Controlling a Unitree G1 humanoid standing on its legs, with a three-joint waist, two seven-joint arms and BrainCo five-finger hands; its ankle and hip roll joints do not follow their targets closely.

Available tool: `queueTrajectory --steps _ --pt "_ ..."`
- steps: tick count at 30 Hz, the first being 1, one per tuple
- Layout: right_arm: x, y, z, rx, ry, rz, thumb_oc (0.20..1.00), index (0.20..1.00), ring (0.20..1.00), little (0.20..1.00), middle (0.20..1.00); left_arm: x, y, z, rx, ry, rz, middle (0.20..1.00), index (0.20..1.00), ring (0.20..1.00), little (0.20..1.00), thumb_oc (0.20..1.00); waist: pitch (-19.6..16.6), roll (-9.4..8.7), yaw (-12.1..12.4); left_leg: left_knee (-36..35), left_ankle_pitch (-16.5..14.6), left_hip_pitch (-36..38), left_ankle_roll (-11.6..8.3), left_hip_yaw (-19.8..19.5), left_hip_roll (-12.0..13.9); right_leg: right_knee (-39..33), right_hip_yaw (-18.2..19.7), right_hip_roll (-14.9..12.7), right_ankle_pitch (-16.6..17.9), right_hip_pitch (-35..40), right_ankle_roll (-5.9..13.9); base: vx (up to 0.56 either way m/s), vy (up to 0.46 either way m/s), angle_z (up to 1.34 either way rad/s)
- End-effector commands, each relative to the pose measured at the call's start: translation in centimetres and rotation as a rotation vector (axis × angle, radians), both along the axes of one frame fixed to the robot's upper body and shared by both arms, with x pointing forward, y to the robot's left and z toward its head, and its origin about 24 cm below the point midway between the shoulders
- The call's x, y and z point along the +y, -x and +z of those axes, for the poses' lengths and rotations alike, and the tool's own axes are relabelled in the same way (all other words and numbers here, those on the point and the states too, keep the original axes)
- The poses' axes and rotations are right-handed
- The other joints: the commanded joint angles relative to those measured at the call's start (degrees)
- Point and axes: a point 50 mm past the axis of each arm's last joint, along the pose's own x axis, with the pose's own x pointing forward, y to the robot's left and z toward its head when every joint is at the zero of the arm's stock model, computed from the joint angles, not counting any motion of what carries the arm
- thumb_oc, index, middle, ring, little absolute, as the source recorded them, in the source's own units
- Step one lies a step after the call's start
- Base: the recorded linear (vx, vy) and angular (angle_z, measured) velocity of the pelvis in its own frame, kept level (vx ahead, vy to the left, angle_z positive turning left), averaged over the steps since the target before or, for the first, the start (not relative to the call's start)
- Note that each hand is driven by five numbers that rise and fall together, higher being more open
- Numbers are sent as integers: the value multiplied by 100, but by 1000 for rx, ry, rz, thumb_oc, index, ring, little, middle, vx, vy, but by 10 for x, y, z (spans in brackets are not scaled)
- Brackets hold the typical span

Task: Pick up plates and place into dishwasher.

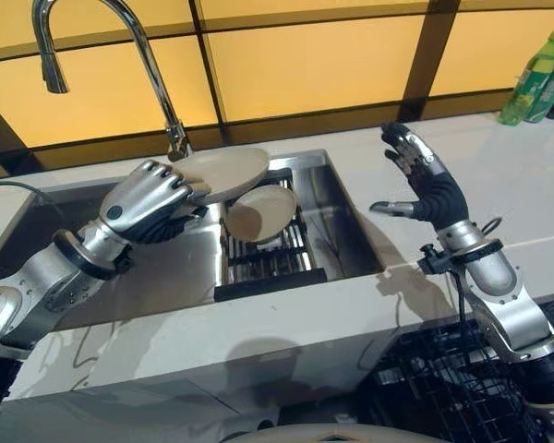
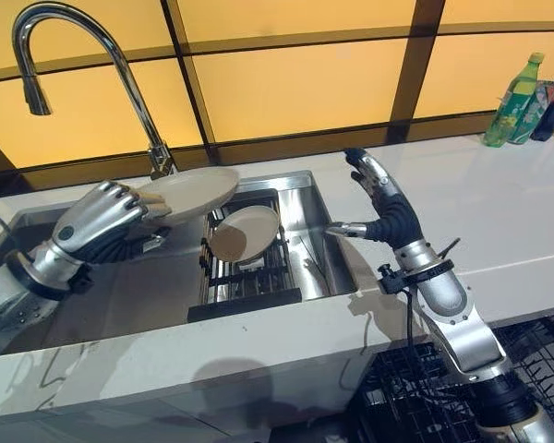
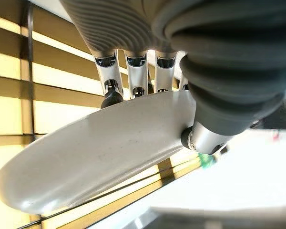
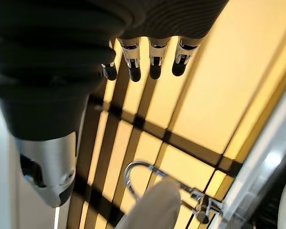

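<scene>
The faucet arches over the far left of the sink, crowding the air just behind the plate that the left hand grips above the basin, and a second plate leans upright in the dark rack, blocking the rack's middle. To the right of the rack the basin floor lies bare, and the right hand hovers with spread fingers over the open countertop, whose only obstacles are bottles at the far right corner. At the near right, below the counter edge, the dishwasher's wire rack lies open, though the right forearm crosses above it.
</scene>
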Motion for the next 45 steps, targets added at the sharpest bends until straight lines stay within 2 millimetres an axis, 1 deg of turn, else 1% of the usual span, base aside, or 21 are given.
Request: queueTrajectory --steps 1,5,9,12,13,15,18,23,27,31,35,39,42,44,45 --pt "20 8 39 -214 76 111 1000 1000 1000 1000 1000 -20 -1 31 -17 68 -141 200 200 200 200 200 -283 -127 211 55 -614 228 -179 43 257 19 2 -235 146 -401 357 -38 -32 -1" --pt "28 11 50 -251 115 157 1000 1000 1000 1000 1000 -40 6 35 83 34 -270 200 200 200 200 200 -296 -138 189 58 -622 243 -185 61 264 19 41 -214 145 -398 352 -44 -29 -1" --pt "40 15 54 -276 160 213 1000 1000 1000 1000 1000 -54 11 41 222 117 -413 200 200 200 200 200 -284 -146 182 65 -628 261 -172 85 262 19 60 -198 146 -383 344 -37 -24 -1" --pt "50 21 57 -320 202 251 1000 1000 1000 1000 1000 -71 22 41 311 93 -557 200 200 200 200 200 -278 -157 172 67 -632 268 -166 93 252 19 72 -193 157 -386 347 -25 -18 -1" --pt "50 22 57 -321 203 252 1000 1000 1000 1000 1000 -71 23 41 316 93 -563 200 200 200 200 200 -274 -154 175 67 -632 270 -167 94 252 19 73 -193 157 -385 347 -35 -19 -2" --pt "57 24 61 -327 226 291 1000 1000 1000 1000 1000 -79 29 44 339 89 -636 200 200 200 200 200 -274 -166 161 65 -639 277 -167 107 234 19 88 -198 162 -380 355 -11 -5 -2" --pt "62 27 59 -317 255 340 1000 1000 1000 1000 1000 -83 29 46 338 101 -651 200 200 200 200 200 -285 -168 145 54 -644 291 -156 117 220 19 111 -199 156 -373 357 -2 -1 -1" --pt "66 35 54 -284 293 427 1000 1000 1000 1000 1000 -81 27 46 340 111 -624 200 200 200 200 200 -288 -187 133 58 -644 289 -139 110 201 19 120 -215 164 -369 366 0 0 0" --pt "69 31 45 -259 377 436 1000 1000 1000 1000 1000 -80 26 46 329 121 -616 200 200 200 200 200 -273 -196 145 54 -627 293 -132 112 202 19 125 -223 183 -365 363 0 0 0" --pt "59 27 52 -258 312 362 1000 1000 1000 1000 1000 -75 24 44 331 120 -576 200 200 200 200 200 -263 -206 140 61 -628 297 -143 128 222 19 112 -224 182 -352 355 0 0 0" --pt "41 13 59 -275 181 185 1000 1000 1000 1000 1000 -71 23 41 333 121 -554 200 200 200 200 200 -251 -194 146 63 -651 317 -129 95 225 19 109 -205 169 -332 333 0 0 0" --pt "20 8 65 -334 50 19 1000 1000 1000 1000 1000 -66 22 38 341 123 -525 200 200 200 200 200 -251 -160 135 68 -684 341 -122 74 230 19 133 -178 151 -318 322 0 0 0" --pt "-1 7 72 -392 -74 -117 1000 1000 1000 1000 1000 -60 19 35 354 134 -496 200 200 200 200 200 -259 -129 105 73 -717 357 -122 70 240 19 173 -153 136 -315 311 0 0 0" --pt "-9 6 72 -411 -119 -174 1000 1000 1000 1000 1000 -59 18 35 358 134 -489 200 200 200 200 200 -261 -114 95 75 -728 363 -119 67 243 19 193 -142 126 -313 304 0 0 0" --pt "-17 7 72 -422 -153 -215 1000 1000 1000 1000 1000 -58 18 34 353 125 -479 200 200 200 200 200 -266 -101 78 79 -729 355 -121 66 244 19 212 -133 128 -324 302 0 0 0"
